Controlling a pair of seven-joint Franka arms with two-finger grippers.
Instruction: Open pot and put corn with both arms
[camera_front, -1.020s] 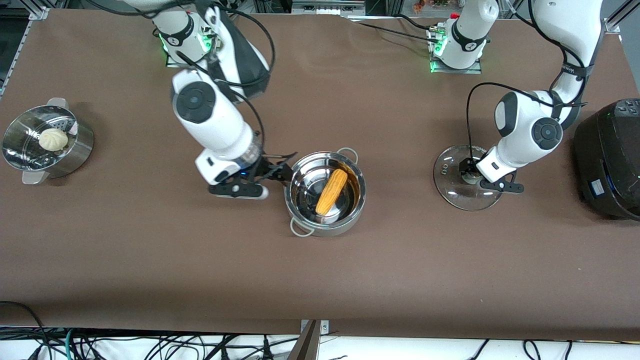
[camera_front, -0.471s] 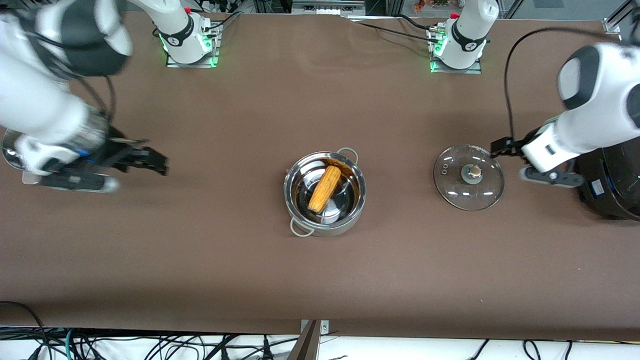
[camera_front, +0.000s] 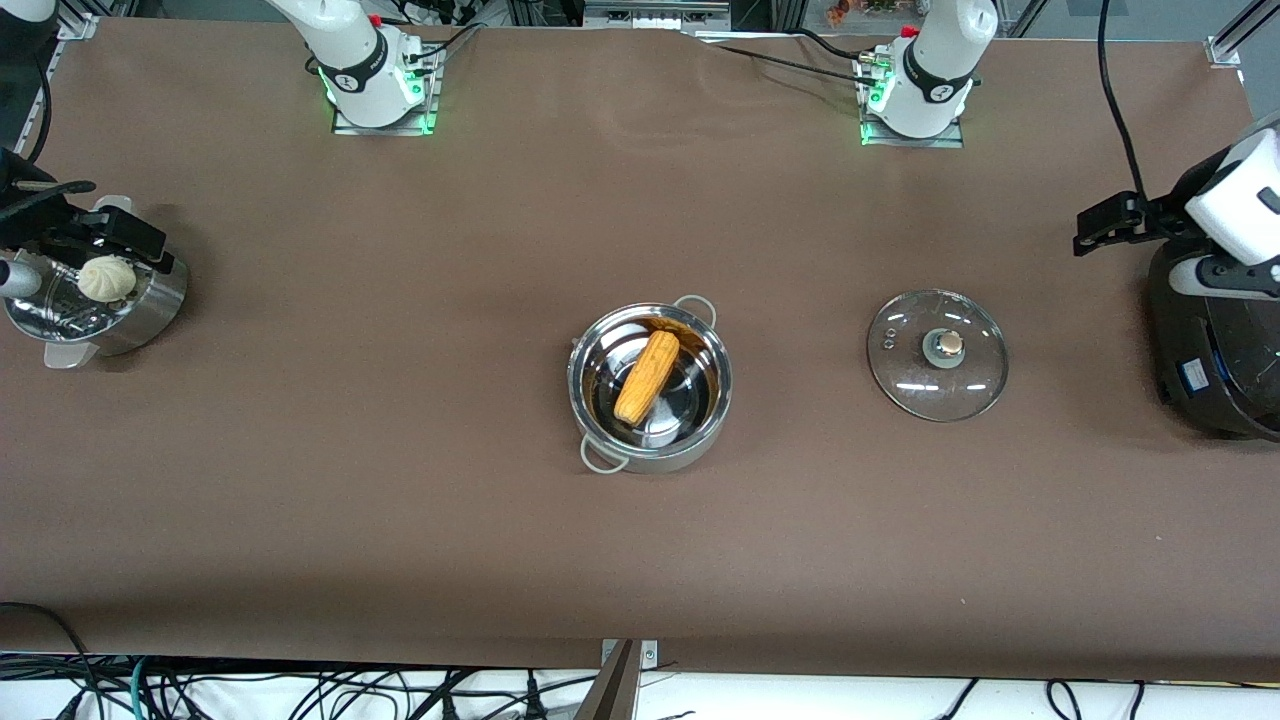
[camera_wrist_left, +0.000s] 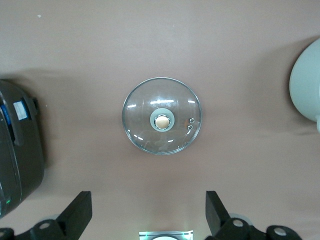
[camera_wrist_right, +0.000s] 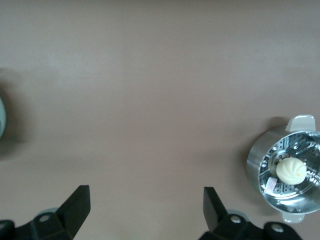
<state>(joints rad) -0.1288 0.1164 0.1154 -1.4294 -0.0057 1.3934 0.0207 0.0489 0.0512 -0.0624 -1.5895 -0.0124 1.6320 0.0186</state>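
The shallow steel pot (camera_front: 692, 455) stands open in the middle of the table. The yellow-orange corn (camera_front: 646, 376) lies inside it. The clear glass lid (camera_front: 905, 380) with its tan knob (camera_front: 949, 345) lies flat on the table beside the pot, toward the left arm's end; it also shows in the left wrist view (camera_wrist_left: 142, 132). My left gripper (camera_front: 1100, 228) is open and empty, up in the air by the black rice cooker, with the lid in view between its fingers (camera_wrist_left: 78, 212). My right gripper (camera_front: 125, 240) is open and empty high up between the steamer pot and the shallow steel pot.
A steel steamer pot (camera_front: 155, 300) with a white bun (camera_front: 106, 278) stands at the right arm's end, also in the right wrist view (camera_wrist_right: 272, 197). A black rice cooker (camera_front: 1215, 340) stands at the left arm's end, also in the left wrist view (camera_wrist_left: 15, 155).
Both arms have pulled up, the right one also out toward its end of the table. The left gripper left the lid's knob; the right gripper left the pot's side. The corn has shifted slightly in the pot.
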